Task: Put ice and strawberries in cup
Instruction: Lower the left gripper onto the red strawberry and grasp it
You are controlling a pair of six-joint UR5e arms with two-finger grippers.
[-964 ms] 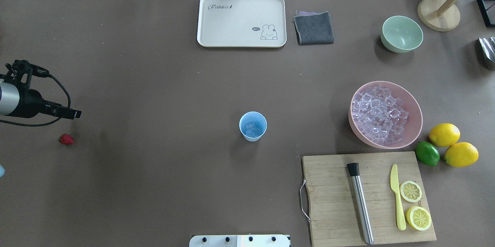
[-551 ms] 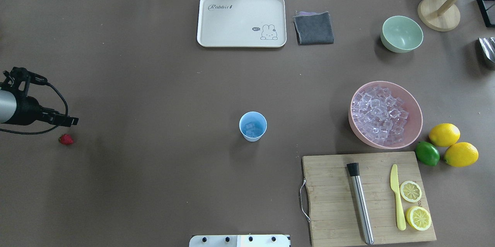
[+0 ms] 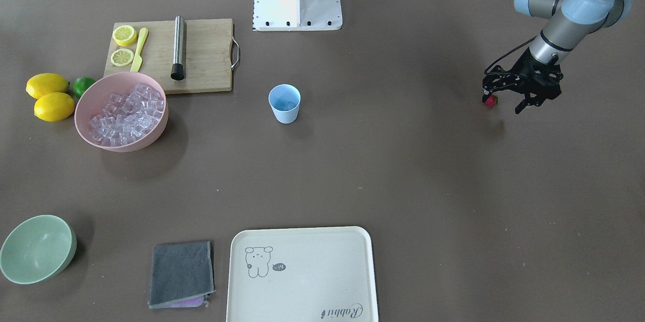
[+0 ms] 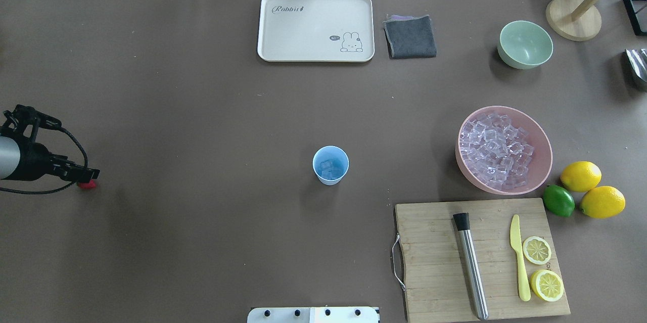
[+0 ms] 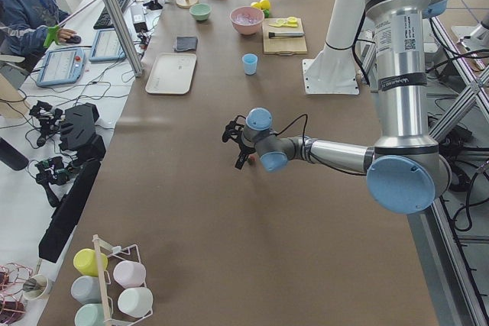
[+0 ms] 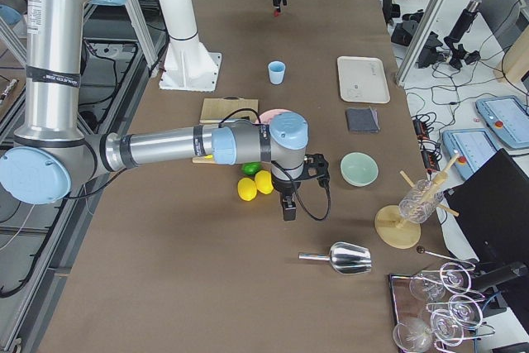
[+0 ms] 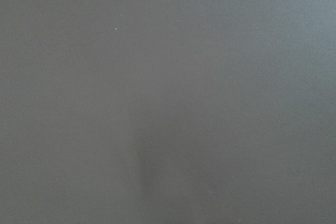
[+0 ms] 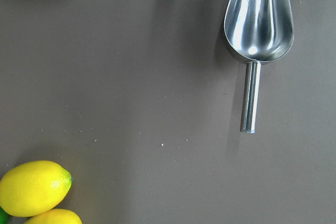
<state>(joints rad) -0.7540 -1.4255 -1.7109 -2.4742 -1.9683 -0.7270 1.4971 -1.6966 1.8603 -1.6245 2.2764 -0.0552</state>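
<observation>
The left hand point(image 3: 503, 103) has drifted onto the strawberry point(image 3: 490, 102), spread wide with the berry beside one finger (no grip yet, I judge), so pickup looks near.

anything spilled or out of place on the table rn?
No spills. The cup stands upright with ice in it. One oddity: the strawberry lies alone on bare table far out on the robot's left, away from the other ingredients, with the left tool right at it.
</observation>
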